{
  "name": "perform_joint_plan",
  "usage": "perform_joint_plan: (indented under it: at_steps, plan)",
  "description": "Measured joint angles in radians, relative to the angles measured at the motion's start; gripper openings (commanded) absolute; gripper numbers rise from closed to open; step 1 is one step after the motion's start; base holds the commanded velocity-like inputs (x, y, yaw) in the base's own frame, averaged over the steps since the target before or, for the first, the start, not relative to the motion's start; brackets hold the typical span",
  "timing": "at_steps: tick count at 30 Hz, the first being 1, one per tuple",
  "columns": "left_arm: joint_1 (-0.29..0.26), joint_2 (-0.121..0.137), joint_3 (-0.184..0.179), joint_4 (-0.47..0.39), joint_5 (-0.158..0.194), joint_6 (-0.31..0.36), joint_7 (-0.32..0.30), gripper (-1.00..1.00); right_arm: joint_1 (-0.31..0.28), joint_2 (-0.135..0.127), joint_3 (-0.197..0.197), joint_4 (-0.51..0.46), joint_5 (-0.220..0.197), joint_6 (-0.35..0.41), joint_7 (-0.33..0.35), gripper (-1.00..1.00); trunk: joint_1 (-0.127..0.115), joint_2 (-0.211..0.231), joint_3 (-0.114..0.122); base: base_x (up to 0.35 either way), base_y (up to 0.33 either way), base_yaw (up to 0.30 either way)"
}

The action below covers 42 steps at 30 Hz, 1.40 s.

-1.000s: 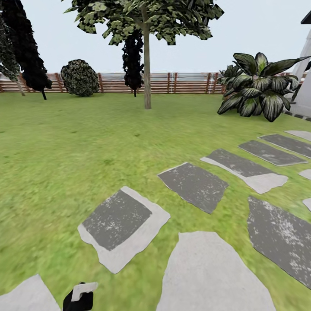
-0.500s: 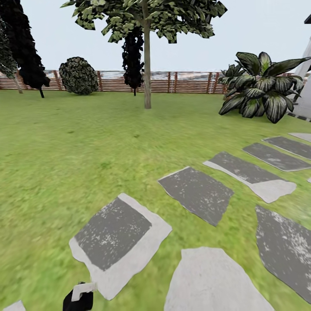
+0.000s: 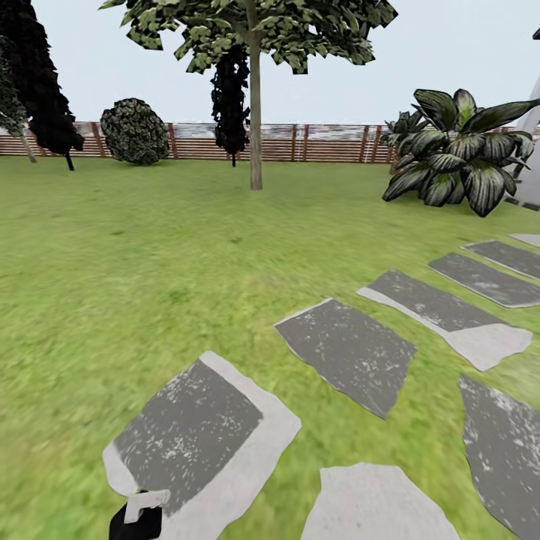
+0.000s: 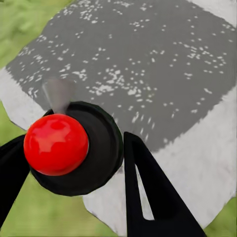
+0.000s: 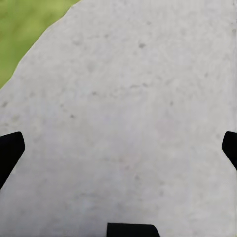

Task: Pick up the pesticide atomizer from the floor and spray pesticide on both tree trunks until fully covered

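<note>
The pesticide atomizer (image 4: 69, 148), a dark bottle with a round red top, sits between the black fingers of my left gripper (image 4: 71, 140), which is shut on it above a dark grey paving slab. In the head view that gripper (image 3: 136, 519) shows at the bottom edge, over the near slab (image 3: 191, 431). A tree with a pale trunk (image 3: 256, 127) and a patchy green canopy stands far ahead on the lawn before the fence. My right gripper (image 5: 121, 143) is open, its fingers wide apart over a pale stone slab (image 5: 128, 98).
Several grey stepping slabs (image 3: 345, 352) run across the lawn toward the right. A broad-leaved plant (image 3: 457, 150) stands at the right. A round bush (image 3: 135, 131), black cone-shaped trees (image 3: 41, 82) and a brown slat fence (image 3: 337, 142) line the back.
The whole head view has shifted: the slabs have slid down and outward and the tree looks slightly nearer, so the camera has advanced. The left gripper keeps its hold.
</note>
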<state>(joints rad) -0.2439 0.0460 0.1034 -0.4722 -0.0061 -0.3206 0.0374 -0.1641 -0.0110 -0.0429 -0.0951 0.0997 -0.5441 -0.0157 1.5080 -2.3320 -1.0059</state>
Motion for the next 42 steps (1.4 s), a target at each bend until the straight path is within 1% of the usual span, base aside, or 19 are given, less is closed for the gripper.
perform_joint_plan:
  at_steps: [42]
  plan:
    - [0.000, 0.000, -0.001, 0.000, 0.001, 0.000, 0.000, -1.00, 0.000, 0.000, 0.000, 0.000, 0.000, 0.000, 0.000, 1.00, 0.000, 0.000, 0.000, 0.338, 0.000, 0.000]
